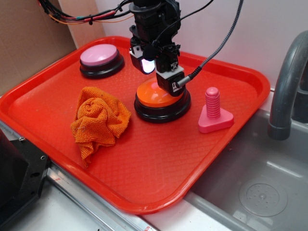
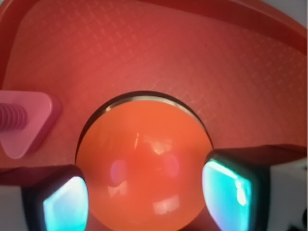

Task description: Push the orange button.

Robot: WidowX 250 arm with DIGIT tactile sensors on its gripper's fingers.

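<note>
Black blocky arm with a claw point(image 1: 155, 72) of black-framed fingers point(image 2: 65, 204) set with glowing cyan-white pads. White brackets at the sides, a braided grey cable point(image 1: 219, 45) plugged in low, red and black wires point(image 1: 72, 17) bundled above.

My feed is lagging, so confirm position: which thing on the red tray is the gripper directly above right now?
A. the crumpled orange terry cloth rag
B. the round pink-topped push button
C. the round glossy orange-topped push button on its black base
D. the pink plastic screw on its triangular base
C: in the wrist view the gripper has its glowing fingers either side of the orange-topped push button.
</note>
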